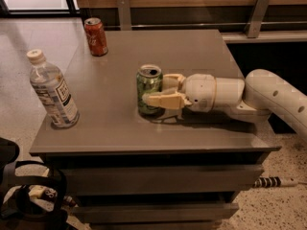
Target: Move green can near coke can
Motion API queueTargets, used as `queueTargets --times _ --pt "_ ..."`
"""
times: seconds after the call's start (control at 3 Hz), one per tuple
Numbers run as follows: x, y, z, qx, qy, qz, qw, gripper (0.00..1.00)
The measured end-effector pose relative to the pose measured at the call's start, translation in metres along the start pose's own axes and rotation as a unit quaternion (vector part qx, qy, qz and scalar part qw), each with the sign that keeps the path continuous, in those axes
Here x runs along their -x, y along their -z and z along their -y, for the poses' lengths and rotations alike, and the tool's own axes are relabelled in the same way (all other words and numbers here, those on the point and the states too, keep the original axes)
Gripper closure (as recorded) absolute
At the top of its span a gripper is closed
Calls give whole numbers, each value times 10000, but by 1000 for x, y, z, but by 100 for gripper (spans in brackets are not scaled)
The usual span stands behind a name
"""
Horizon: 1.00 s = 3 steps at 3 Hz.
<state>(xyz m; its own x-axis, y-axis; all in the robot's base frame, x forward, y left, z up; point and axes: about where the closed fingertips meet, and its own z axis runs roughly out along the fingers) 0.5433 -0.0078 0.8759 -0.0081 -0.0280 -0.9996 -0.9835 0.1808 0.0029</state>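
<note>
could slip out of the end effector point(154, 90) with too weak a squeeze on the green can point(147, 83), held only by two thin fingers on its sides. could tip and spill too, standing tall and looking open at the top. could drag and wobble on the table point(192, 51) if slid along without a small lift first. could get dented if squeezed too hard, being thin metal. could bump the coke can point(96, 36) and knock it off the far left corner, right by the table edge there; best to stop just short of it. could also swing too far left and hit the water bottle point(52, 92), standing by the front left edge, well apart from both cans. could end up set down too soon and miss the goal, with lots of bare table between the two cans right now.

sits upright near the middle of the table, right inside the end effector. closed on the green can, by the look of it: one pale finger across the near side, the other tucked behind the far side. reaches in from the right, lying low and flat over the table, with the arm point(273, 92) trailing off to the right. hard to tell whether resting on the table or lifted a tiny bit. far from done yet, with the coke can up and to the left, well apart.
</note>
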Motion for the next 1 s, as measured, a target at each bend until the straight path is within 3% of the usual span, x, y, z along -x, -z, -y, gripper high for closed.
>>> queueTargets --times 0.33,0.67,1.0 --pt "5 40 56 -595 -381 -99 9975 100" --pt "5 60 100 -895 -605 -380 9934 100" --pt "9 59 156 -955 -525 -745 9912 100"
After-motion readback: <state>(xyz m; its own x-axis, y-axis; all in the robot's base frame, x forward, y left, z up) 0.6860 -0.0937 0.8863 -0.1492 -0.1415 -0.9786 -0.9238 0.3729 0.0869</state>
